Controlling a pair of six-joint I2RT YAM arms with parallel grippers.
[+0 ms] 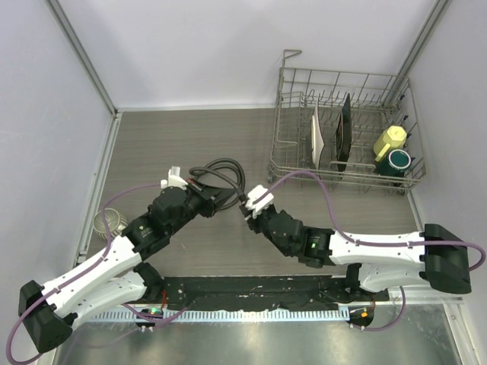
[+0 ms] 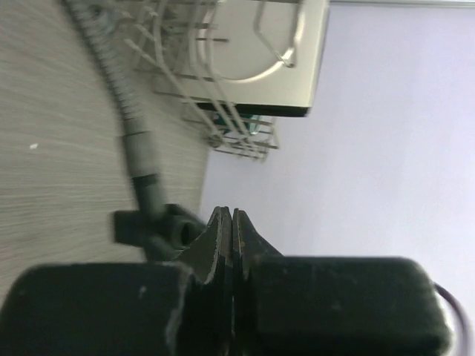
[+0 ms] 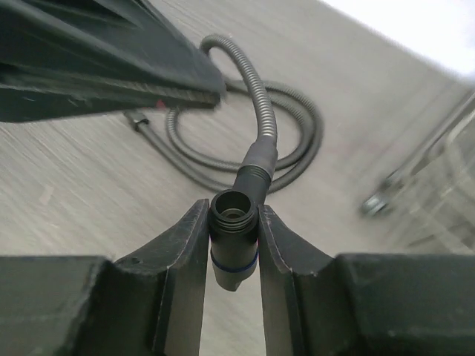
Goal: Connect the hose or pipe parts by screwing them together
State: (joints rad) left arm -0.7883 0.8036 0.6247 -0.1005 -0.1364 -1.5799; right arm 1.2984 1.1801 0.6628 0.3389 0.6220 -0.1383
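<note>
We find the long black corrugated flexible hose coiled near the centre of the grey wood-grain table. The wire dish rack stands well apart at 2 o'clock. One end is lifted off the coil. Its black cylindrical end connector, ringed with a blue band, has its open mouth turned toward the right wrist camera, and the hose leaves it toward 12 o'clock. We judge this hold is meant to keep the mouth steady and accessible for a mating part.

The right pincer is nearly together. Both fingers press flat against the sides of the end connector, so it is clamped on that part and touches nothing else.

In the overhead view the left pincer sits at 9 o'clock of the right one, tips facing it. Its jaws are fully together and we see nothing between them. In the left wrist view a small dark T-shaped fitting lies just beside the tips at 9 o'clock, in line with a hose end sleeve running toward 12 o'clock. We cannot tell whether it is joined to that sleeve or touched by the fingers. We judge the screwing has not begun, since a mating part must first be gripped.
</note>
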